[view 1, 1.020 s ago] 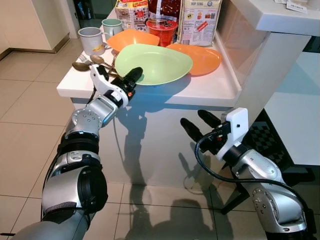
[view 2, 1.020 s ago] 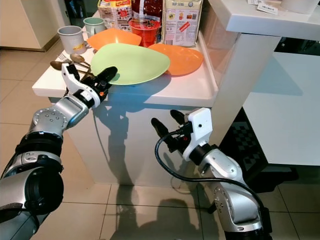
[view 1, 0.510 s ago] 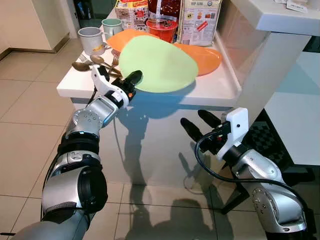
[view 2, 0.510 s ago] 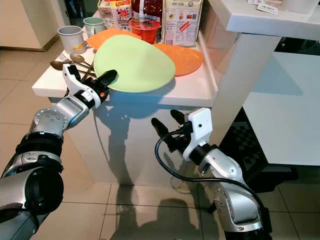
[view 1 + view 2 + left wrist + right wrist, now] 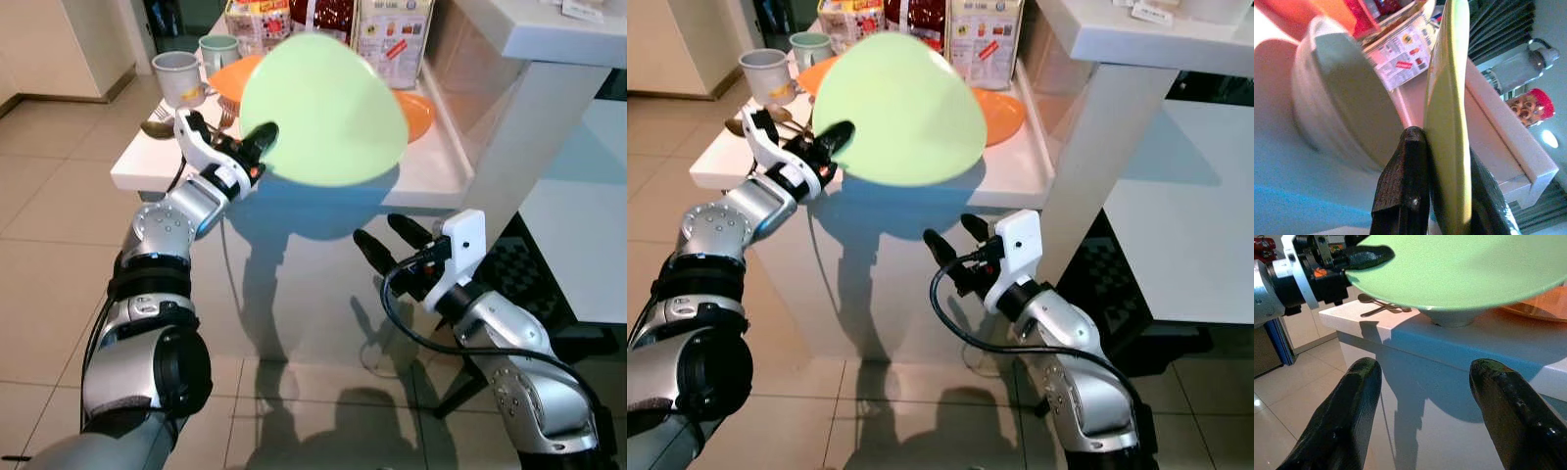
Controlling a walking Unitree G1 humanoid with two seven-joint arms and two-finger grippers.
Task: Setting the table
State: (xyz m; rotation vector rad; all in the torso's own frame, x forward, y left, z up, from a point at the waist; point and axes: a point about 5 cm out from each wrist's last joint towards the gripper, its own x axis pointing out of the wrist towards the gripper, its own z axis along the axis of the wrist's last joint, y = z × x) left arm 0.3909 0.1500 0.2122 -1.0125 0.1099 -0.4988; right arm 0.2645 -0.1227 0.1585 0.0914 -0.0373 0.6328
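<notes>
The left end effector (image 5: 253, 147) is clamped on the near rim of the green plate (image 5: 323, 108), one black finger (image 5: 1403, 181) on each face, as the left wrist view shows edge-on. The plate is clear of the bench (image 5: 431, 171) and tipped up steeply, its top face turned toward the camera, hanging over the bench's front part.

With the grip at the rim alone, the whole weight of the plate probably levers against the two fingers. To do this step well, the wrist should roll the plate back toward level before it travels far, and the lift should be slow enough that the rim does not slide in the pinch. The carry path needs to clear the orange plates (image 5: 416, 113) just behind, the cups (image 5: 179, 76) and spoons (image 5: 737, 125) at the bench's left end, and the cartons (image 5: 387, 34) at the back. A tilted plate swung sideways could clip any of them.

The right end effector (image 5: 392, 243) hangs in front of the bench, a little above the height of its top, fingers spread wide and holding nothing. It appears well placed to come up under the plate's far side as a second support, if one is wanted.
</notes>
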